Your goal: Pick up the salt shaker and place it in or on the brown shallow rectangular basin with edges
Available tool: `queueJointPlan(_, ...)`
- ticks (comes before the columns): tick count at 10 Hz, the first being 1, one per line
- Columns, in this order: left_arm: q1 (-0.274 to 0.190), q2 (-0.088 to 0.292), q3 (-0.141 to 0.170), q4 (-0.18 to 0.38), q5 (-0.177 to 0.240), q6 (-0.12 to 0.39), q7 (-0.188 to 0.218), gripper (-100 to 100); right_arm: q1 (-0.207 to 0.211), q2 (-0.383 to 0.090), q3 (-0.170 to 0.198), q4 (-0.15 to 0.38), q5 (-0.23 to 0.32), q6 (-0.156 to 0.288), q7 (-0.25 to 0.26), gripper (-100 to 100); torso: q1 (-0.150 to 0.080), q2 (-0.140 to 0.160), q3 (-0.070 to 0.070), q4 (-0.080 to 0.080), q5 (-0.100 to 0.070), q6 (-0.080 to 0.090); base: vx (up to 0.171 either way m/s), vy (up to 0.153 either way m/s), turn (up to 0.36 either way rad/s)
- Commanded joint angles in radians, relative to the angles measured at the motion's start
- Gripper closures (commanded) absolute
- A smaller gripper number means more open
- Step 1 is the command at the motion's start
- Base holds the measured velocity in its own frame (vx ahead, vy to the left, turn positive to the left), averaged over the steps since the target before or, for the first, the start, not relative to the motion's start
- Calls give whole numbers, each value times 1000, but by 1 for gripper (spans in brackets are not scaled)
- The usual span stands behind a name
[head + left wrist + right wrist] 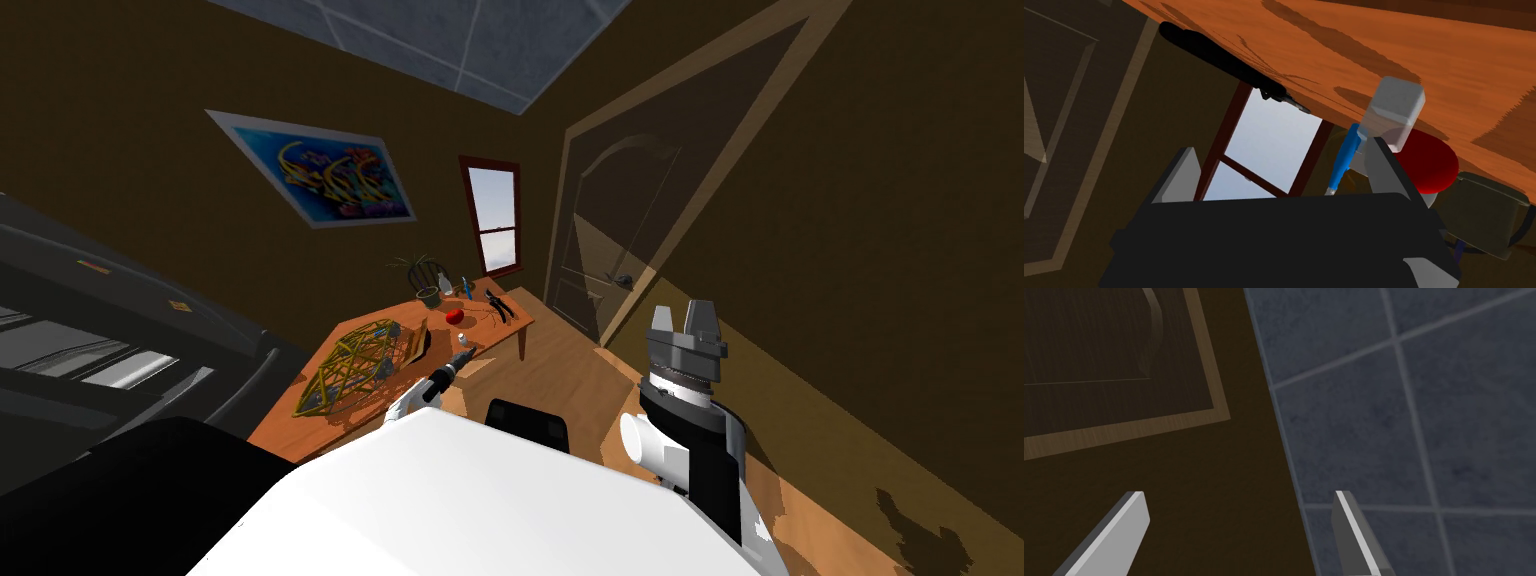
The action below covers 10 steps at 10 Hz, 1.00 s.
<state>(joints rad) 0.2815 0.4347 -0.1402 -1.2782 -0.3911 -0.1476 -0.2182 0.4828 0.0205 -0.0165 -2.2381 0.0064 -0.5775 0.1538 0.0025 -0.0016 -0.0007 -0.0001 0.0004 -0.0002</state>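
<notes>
The salt shaker (462,350), a small pale translucent block (1396,112), stands on the orange wooden table (350,345) near its front edge. My left gripper (457,363) is open just short of it. In the left wrist view the shaker sits beyond the tip of one finger (1384,167), not in the gap of the gripper (1281,147). A dark brown low box (413,343), probably the basin, lies beside a wire basket. My right gripper (685,318) is raised by the door, open and empty (1239,498).
A large yellow-green wire basket (355,370) fills the table's left part. Past the shaker are a red ball (455,315) (1431,162), a potted plant (428,295) (1484,215), a bottle (445,284), a blue pen (1344,157) and black pliers (500,305) (1224,57). A door (620,230) stands at right.
</notes>
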Motion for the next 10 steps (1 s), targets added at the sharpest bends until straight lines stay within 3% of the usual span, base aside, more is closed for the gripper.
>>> queueJointPlan(1,-21,32,-18,50,-6,11,-4,-100,0,0,0,0,0,0,0,0,0,0,0,0,0,0,24,38,-128)
queueJointPlan(6,-85,126,-59,187,-14,14,-8,-100,0,0,0,0,0,0,0,0,0,-2,-1,0,0,0,35,39,-106)
queueJointPlan(10,-111,171,-76,235,-14,12,-9,-100,0,0,0,0,0,0,0,0,-1,-1,-1,0,0,0,26,22,-57)
